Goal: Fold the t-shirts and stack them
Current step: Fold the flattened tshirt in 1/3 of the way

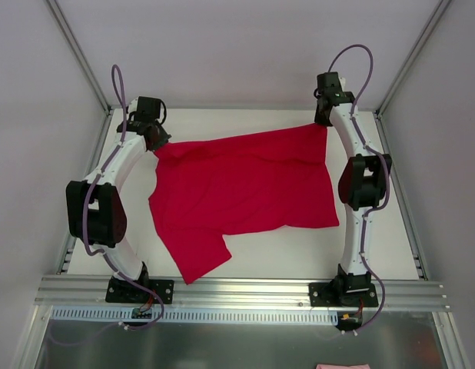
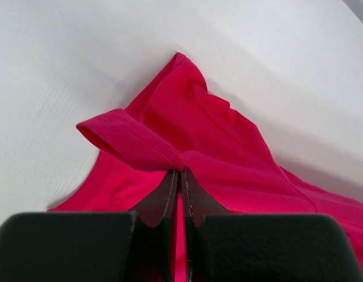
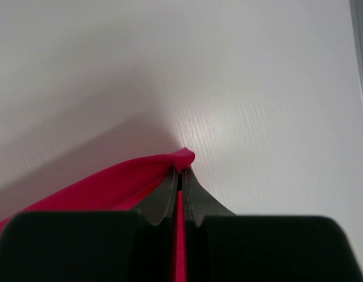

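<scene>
Left claw (image 1: 156,141) and right claw (image 1: 324,121) each clamped a far corner of the t-shirt (image 1: 245,184); its body lay nearward of both, long axis left-right.

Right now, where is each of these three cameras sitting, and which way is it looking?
Top: above and behind the arms, looking down at the table and red t-shirt; both arms show.
Left wrist: on the left arm, looking along the left end effector, shut on the t-shirt's hemmed edge.
Right wrist: on the right arm, looking along the right end effector, shut on a corner.
Shared: all three show the same t-shirt.
</scene>
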`<state>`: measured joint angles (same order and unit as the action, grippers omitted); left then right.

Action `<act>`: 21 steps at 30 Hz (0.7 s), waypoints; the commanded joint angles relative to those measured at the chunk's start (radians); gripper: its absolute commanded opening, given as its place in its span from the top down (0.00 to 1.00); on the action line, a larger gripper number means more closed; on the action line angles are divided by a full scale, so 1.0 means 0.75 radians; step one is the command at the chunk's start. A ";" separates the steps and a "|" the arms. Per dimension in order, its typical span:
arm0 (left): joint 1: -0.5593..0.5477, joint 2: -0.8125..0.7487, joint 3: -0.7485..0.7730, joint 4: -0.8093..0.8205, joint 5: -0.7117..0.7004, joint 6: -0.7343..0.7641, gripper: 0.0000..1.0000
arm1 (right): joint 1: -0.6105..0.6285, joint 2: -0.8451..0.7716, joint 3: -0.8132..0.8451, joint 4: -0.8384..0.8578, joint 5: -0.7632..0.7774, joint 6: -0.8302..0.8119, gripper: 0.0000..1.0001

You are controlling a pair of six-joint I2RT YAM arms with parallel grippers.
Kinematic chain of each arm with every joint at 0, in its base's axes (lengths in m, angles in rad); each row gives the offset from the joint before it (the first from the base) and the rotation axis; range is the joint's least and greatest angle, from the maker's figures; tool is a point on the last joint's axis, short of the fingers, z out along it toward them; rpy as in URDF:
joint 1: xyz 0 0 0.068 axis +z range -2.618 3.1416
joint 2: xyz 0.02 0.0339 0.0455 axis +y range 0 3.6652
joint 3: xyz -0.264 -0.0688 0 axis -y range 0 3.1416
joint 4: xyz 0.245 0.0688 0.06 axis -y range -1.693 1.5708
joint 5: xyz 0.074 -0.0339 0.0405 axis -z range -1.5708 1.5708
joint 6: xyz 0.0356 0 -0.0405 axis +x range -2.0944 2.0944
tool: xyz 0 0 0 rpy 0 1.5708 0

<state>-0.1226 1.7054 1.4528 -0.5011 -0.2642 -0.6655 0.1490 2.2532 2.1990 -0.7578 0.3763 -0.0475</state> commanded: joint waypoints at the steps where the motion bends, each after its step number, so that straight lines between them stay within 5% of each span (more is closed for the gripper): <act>1: 0.014 0.015 0.065 0.005 0.003 0.006 1.00 | -0.039 -0.030 0.042 0.123 0.014 -0.033 0.99; 14: 0.016 -0.026 0.014 -0.007 0.007 0.039 1.00 | -0.037 -0.014 0.058 0.196 -0.225 -0.043 0.99; 21: 0.016 -0.083 -0.049 -0.027 0.076 0.004 1.00 | -0.013 -0.087 -0.089 0.162 -0.162 -0.072 0.99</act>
<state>-0.1226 1.7084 1.4441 -0.5056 -0.2352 -0.6617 0.1314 2.2494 2.1654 -0.6365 0.2314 -0.0750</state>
